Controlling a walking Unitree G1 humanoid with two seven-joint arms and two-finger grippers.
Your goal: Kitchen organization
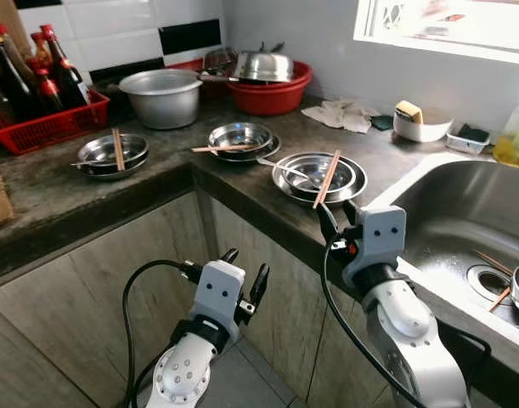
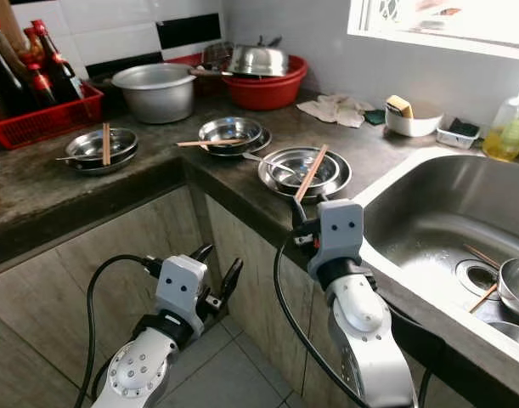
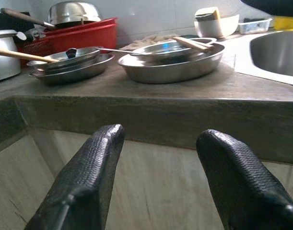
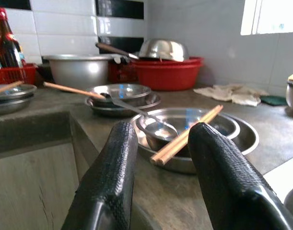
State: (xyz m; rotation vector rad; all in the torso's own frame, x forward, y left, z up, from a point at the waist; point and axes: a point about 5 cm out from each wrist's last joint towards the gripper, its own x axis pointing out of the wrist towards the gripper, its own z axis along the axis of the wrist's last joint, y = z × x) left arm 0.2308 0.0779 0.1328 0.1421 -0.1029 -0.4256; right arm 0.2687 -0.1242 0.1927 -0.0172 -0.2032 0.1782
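Dishes sit in three stacks along the dark desk. Nearest the sink is a steel plate holding a bowl, with a pair of chopsticks laid across it and a spoon resting in it. A second plate and bowl stand just behind, also crossed by chopsticks, and a third set lies near the red basket of bottles. A metal pot and a red basin stand by the tiled wall.

The right gripper is raised at the desk's front edge, just before the nearest plate, its fingers spread and holding nothing. The left gripper hangs lower, in front of the cabinet doors below the desk, its fingers also spread apart and empty.
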